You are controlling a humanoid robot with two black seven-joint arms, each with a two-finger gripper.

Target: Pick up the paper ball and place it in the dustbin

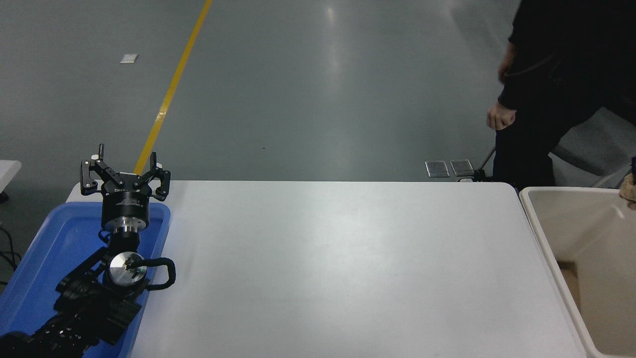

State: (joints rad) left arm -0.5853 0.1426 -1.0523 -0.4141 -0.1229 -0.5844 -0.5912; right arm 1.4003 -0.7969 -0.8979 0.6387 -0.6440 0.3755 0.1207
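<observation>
Hanging at frame's right edge above cream dustbin (539,209): paper ball (630,188), mostly cropped. Right fingers unseen. Left gripper (124,171) parked over blue tray (30,258), fingers spread. Light, crushable wad; pinch across middle.

text: none legible | left end effector (124,175) print: too small to read

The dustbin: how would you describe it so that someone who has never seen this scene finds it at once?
Start at the white table and go to its right end. There stands the dustbin, a large cream rectangular bin with a thick rounded rim and deep smooth walls, partly cut off by the picture's edge. The blue tray at the table's left end is shallow, and the left tool is parked over it.
</observation>
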